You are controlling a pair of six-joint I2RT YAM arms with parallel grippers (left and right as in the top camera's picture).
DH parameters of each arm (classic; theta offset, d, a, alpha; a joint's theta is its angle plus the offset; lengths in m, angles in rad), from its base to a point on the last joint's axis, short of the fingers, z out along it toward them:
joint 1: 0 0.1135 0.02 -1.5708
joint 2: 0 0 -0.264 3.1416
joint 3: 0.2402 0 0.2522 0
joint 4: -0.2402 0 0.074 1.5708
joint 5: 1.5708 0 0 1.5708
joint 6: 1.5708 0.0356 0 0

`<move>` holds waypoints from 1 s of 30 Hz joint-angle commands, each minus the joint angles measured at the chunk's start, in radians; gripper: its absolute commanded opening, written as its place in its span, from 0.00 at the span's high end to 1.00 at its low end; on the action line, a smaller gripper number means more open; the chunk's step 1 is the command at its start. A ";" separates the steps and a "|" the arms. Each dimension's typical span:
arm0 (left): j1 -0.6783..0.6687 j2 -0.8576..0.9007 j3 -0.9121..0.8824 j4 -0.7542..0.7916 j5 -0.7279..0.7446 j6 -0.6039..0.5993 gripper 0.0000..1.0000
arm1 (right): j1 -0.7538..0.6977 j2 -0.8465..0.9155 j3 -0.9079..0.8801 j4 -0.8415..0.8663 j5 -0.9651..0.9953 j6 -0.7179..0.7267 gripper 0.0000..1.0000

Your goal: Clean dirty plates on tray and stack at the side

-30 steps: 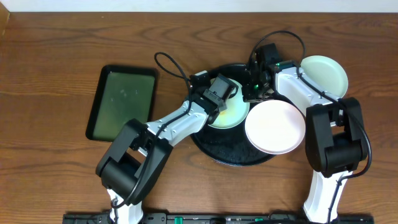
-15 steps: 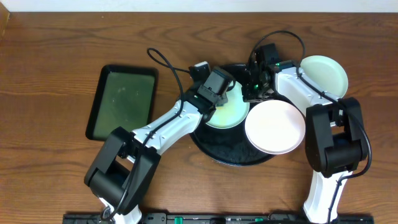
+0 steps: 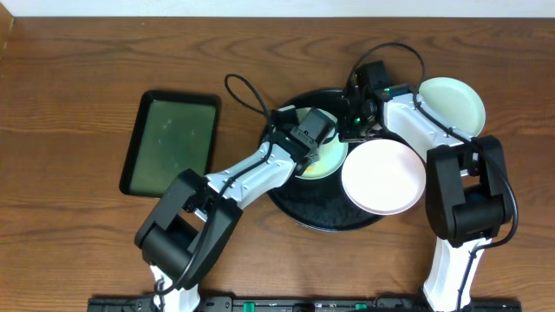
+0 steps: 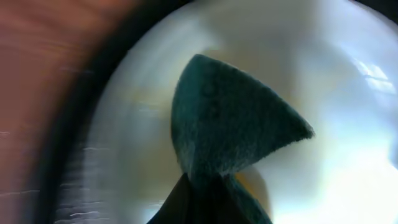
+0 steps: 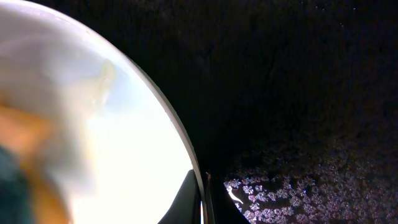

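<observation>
1. Centre of the overhead view: the left gripper (image 3: 314,140) is clenched on a green sponge (image 4: 230,124) and presses it onto the mint plate (image 3: 325,160). That plate sits in the upper half of the black tray (image 3: 316,212). Yellowish smears show on it in the left wrist view, so I'd say the scrub isn't done.
2. The right gripper (image 5: 203,194) pinches that plate's rim at its upper right edge, and it's a thin bite. A hard stroke could drag the glossy rim out of those fingers, and the plate would spin or skid.
3. Suds (image 5: 280,186) lie on the tray floor just beside the pinch. A wet, slick surface makes that slide likelier.
4. The white plate (image 3: 383,176) appears to overhang the tray's right rim, just beside the scrubbed plate. A shove toward lower right could knock it off onto the table (image 3: 87,52).
5. The sponge is held bunched at one end. Under sideways pressure it could twist out of the grip, and bare fingers would then scrape the plate.
6. The second mint plate (image 3: 451,106) rests at upper right beside the right arm. A careless swing when stacking could clip it.
</observation>
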 commanded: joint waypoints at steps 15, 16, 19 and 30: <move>0.134 -0.304 -0.028 -0.101 -0.129 0.072 0.92 | 0.012 -0.139 0.044 -0.004 0.063 -0.098 0.99; 0.165 -0.321 -0.028 -0.103 -0.077 0.092 0.93 | 0.016 -0.162 0.046 -0.006 0.088 -0.110 0.99; 0.263 -0.358 -0.028 -0.117 0.071 0.146 0.93 | 0.040 -0.238 0.047 -0.013 0.200 -0.187 0.99; 0.640 -0.399 -0.028 -0.336 0.180 0.192 0.93 | 0.278 -0.410 0.047 0.057 0.935 -0.520 0.99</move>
